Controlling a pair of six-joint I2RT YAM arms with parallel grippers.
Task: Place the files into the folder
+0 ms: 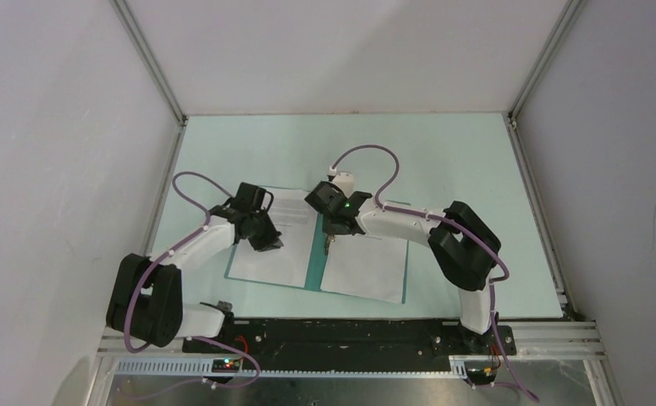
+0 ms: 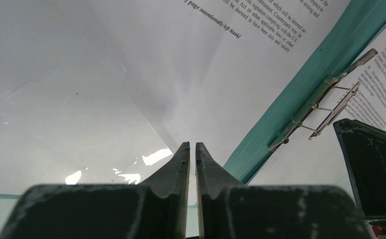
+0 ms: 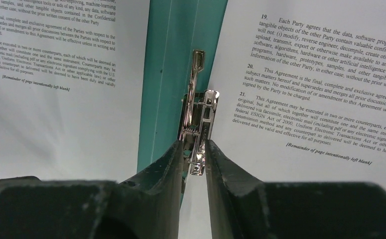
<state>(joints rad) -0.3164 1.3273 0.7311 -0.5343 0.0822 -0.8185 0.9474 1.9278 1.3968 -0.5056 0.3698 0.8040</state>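
Observation:
The teal folder lies open and flat on the table. One white printed sheet lies on its left half, the other sheet on its right half. My left gripper is shut with nothing between its fingers, low over the left sheet near the spine. My right gripper is at the spine, closing on the metal clip, whose lever stands up between the fingers. The clip shows lifted in the left wrist view too.
The pale green table top lies inside white walls with metal corner rails. The right gripper's black finger shows at the right edge of the left wrist view, close to the left gripper.

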